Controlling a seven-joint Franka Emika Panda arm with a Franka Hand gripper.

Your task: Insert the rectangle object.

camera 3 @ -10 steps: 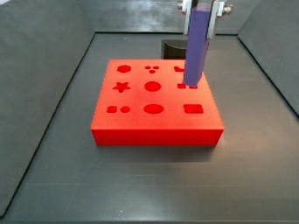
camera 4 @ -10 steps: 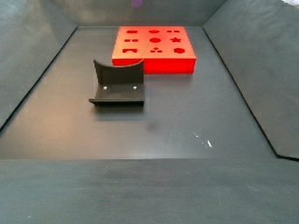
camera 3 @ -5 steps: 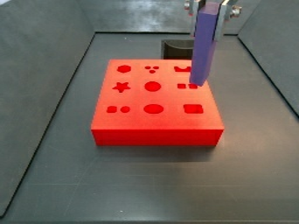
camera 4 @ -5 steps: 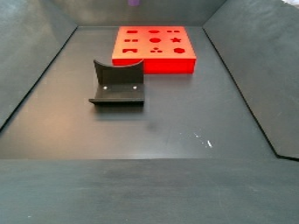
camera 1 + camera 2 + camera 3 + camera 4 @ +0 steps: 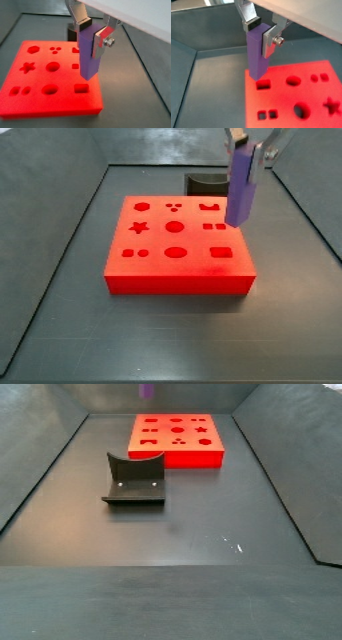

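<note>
My gripper (image 5: 249,142) is shut on the rectangle object (image 5: 242,188), a slim purple-blue bar that hangs upright. Its lower end floats just above the right edge of the red block (image 5: 160,268), beside the pair of small square holes (image 5: 214,227). The rectangular hole (image 5: 221,252) lies nearer the block's front. In both wrist views the bar (image 5: 90,52) (image 5: 256,55) sits clamped between the silver fingers (image 5: 104,39) (image 5: 271,36), clear of the block's top. In a side view only the bar's tip (image 5: 146,390) shows above the block (image 5: 178,450).
The dark grey curved holder (image 5: 134,481) stands on the floor in front of the block in a side view, and behind it in another (image 5: 207,179). Grey walls ring the dark floor (image 5: 201,534).
The gripper has carried the bar to the right, from over the block's small square holes toward its right edge, and slightly down. The block and holder have not moved.
</note>
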